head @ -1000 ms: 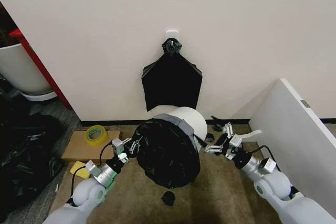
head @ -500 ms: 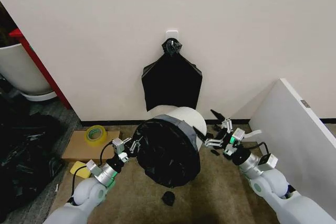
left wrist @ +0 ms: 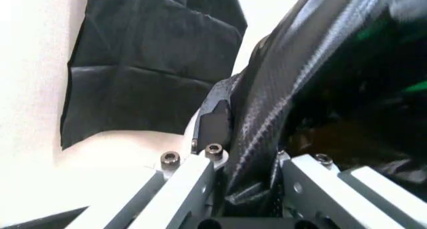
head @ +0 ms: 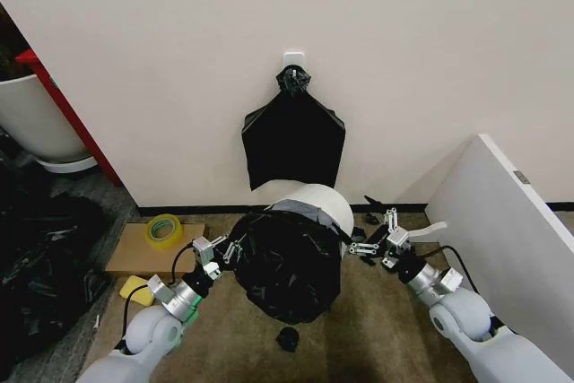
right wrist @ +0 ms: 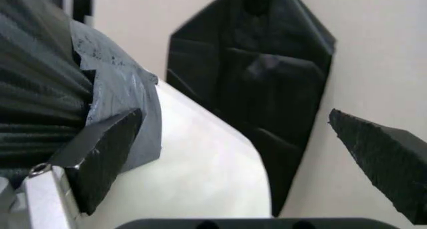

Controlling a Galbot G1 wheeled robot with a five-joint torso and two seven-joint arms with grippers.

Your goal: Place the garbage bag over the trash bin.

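On the brown floor by the cream wall: a round white plastic trash bin (head: 321,206) lies tipped toward the robot, its mouth covered by the thin, glossy black plastic garbage bag (head: 289,265)
Left hand (head: 221,250): clamped on the bag's edge at the bin's left rim, plastic pinched between its fingers (left wrist: 212,123) in the left wrist view
Right hand (head: 369,246): spread open just beside the bin's right side, gripping nothing
Change: half a second ago the right hand stood higher and slightly farther from the bin; it has dropped and closed in on the rim, while the bag's face looks more crumpled
Meaning: the right edge likely gets gripped next, the bag already largely on
Behind: a flat black pentagon-shaped bundle (head: 293,143) hangs on the wall
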